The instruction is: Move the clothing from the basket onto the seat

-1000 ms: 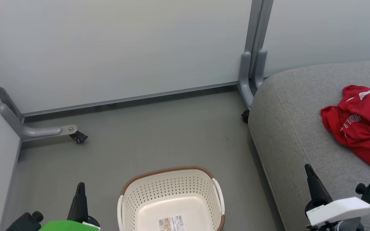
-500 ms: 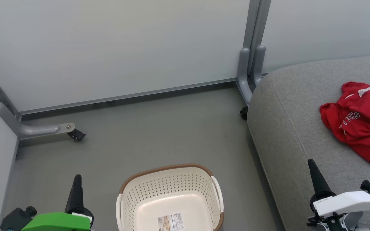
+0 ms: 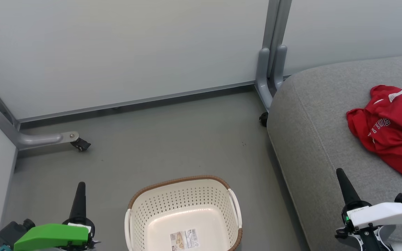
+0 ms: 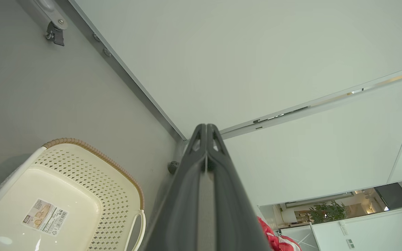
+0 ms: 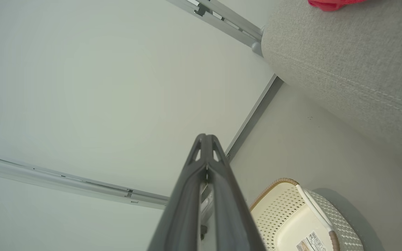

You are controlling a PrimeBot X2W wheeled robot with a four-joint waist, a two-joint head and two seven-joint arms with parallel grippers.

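Note:
The cream basket (image 3: pixel 183 209) with a brown rim stands on the floor at the bottom centre, holding just its paper label (image 3: pixel 184 240). Red clothing (image 3: pixel 393 129) with white lettering lies crumpled on the grey seat (image 3: pixel 312 139) at the right. My left gripper (image 3: pixel 80 186) is shut at the lower left, left of the basket, with nothing in it. Over the seat's near edge at the lower right, my right gripper (image 3: pixel 340 173) is shut and holds nothing. The left wrist view has the basket (image 4: pixel 92 181) at lower left and a red scrap of clothing (image 4: pixel 274 238). The right wrist view has the basket (image 5: pixel 291 216) and seat (image 5: pixel 344 62).
Pale partition panels (image 3: pixel 134 48) close off the back and left. Their grey feet with castors (image 3: pixel 79 143) rest on the grey floor (image 3: pixel 173 139). A grey post (image 3: pixel 270 69) stands between the panels beside the seat's far corner.
The whole head view has shifted slightly, so the camera moved. Both grippers stay shut and low; the clothing and basket lie as before.

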